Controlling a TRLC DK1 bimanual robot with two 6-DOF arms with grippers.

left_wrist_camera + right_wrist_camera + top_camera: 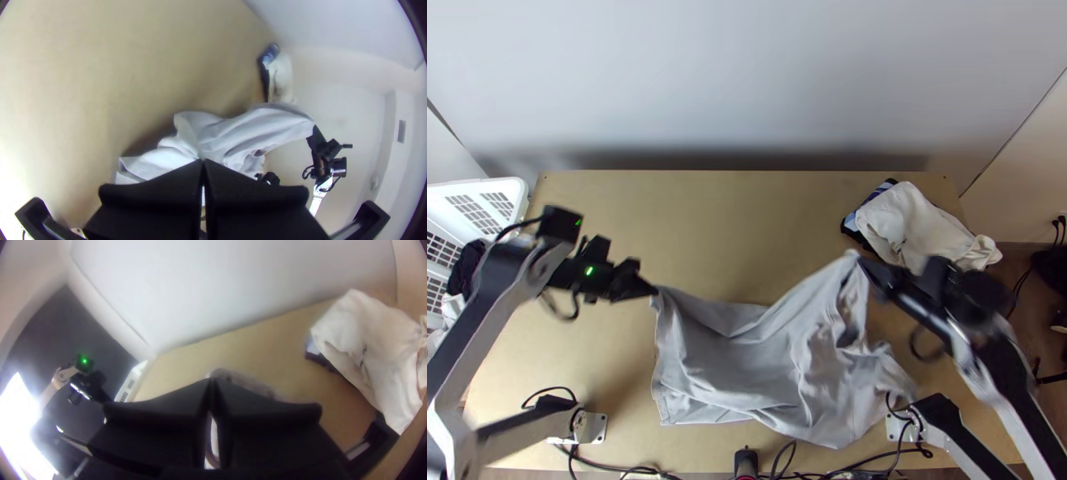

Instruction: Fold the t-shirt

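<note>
In the top view my left gripper [651, 291] is shut on one corner of the grey t-shirt [747, 360], and my right gripper [861, 260] is shut on another part, farther right. Between them the cloth sags; its lower part lies wrinkled on the table towards the near edge, bunched at the right. The left wrist view has my left gripper [203, 162] with its fingers together and the t-shirt [235, 138] stretching away to the other arm. Fingers pressed together, my right gripper [212, 381] has grey cloth at its tips in the right wrist view.
A cream cloth [911, 224] lies over a dark and blue one [855, 220] at the table's far right. A white basket [483, 200] with dark and white cloth stands at the left. Cables [627, 472] run along the near edge of the table [691, 216].
</note>
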